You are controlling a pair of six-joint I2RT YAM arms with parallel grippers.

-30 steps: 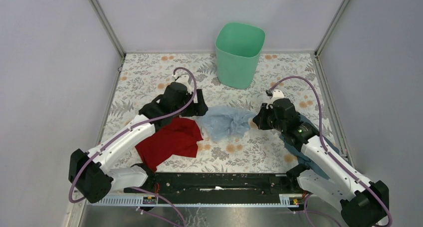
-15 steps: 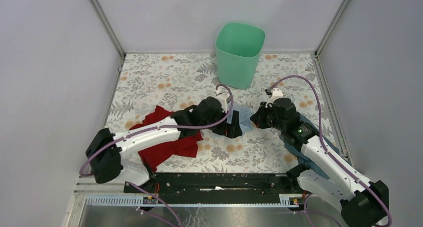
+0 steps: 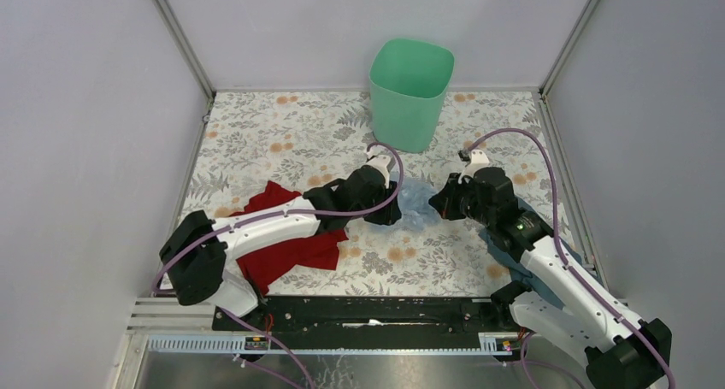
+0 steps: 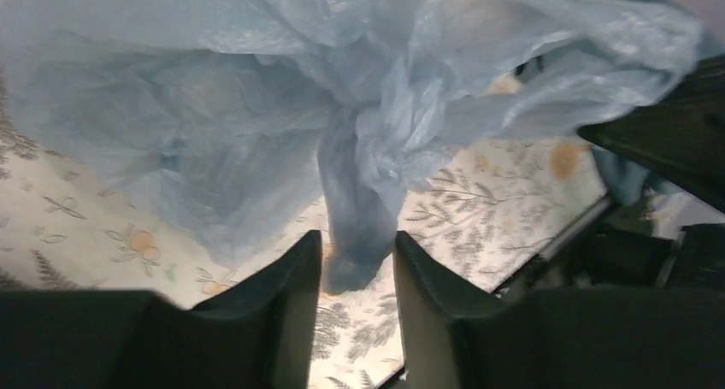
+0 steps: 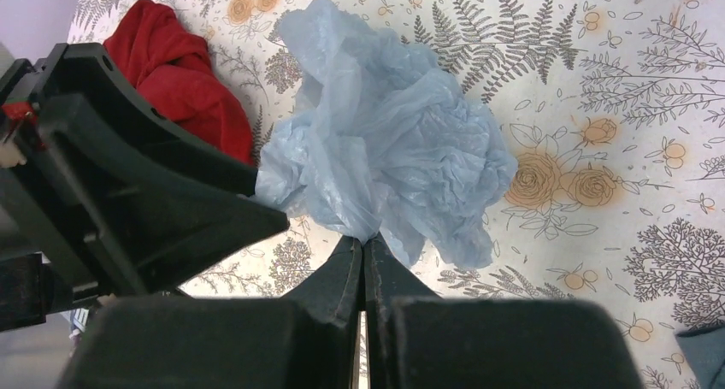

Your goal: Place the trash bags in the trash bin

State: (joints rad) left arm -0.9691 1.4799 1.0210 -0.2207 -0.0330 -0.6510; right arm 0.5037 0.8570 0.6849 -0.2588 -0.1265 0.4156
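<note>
At about 8 o'clock on the flowered surface [image 3: 256,132], a red cloth is seen lying flat and crumpled. Part of it is covered by the left arm, which is stretched across it toward 2 o'clock.

The left tool [image 4: 355,252] is partly open and still closing. A twisted strand of the light blue trash bag [image 4: 256,107] is seen between its two fingers [image 4: 295,278]. The strand fills the gap, but it cannot be told if it is squeezed yet.

The light blue trash bag is bunched up near the middle of the surface, between the two tools.

The trash bin [image 3: 410,90] is found at 12 o'clock, at the far edge of the surface. It is standing upright with its mouth open to the top. It is well apart from the bag and the cloths, and no bag can be seen inside it.

The right tool [image 5: 363,252] is closed tight, and a bit of the light blue bag is pinched at its tips.

At about 4 o'clock, a dark blue-grey cloth is seen on the surface, mostly hidden under the right arm.
</note>
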